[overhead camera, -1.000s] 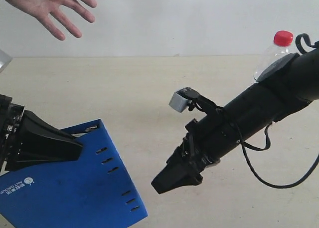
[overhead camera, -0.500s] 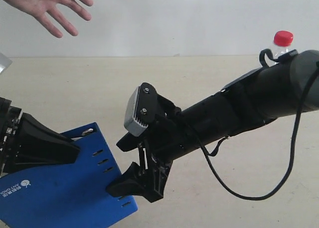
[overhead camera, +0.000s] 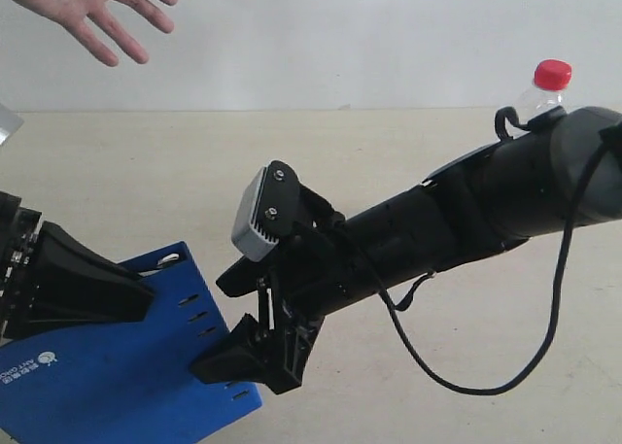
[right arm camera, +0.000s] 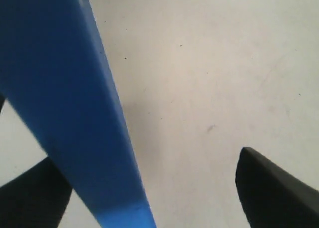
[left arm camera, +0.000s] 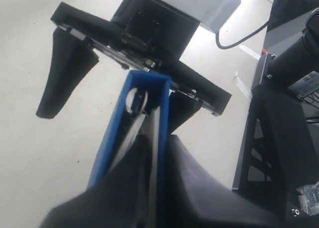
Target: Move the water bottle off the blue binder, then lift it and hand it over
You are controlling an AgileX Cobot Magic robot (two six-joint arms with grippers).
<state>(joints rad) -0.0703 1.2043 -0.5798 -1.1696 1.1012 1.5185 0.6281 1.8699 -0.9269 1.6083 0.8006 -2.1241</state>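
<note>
My left gripper [overhead camera: 136, 293] was clenched on the binder [overhead camera: 117, 386], which it held tilted up off the table [overhead camera: 389, 153] at the near left. My right gripper [overhead camera: 212, 327] had its jaws spread wide and held nothing, with the binder's right edge between them, closer to one finger than the other; whether it touched that finger I could not tell. The bottle [overhead camera: 546, 83] stood upright at the far right, off the binder and partly hidden behind my right arm. A person's hand [overhead camera: 83, 2] waited open at the far left. As I judged it, the step was a second grip on the binder: I needed to centre the edge between the right fingers, close squarely on the cover, let the left clamp go only once the right held, and mind that my right arm did not knock the bottle over
</note>
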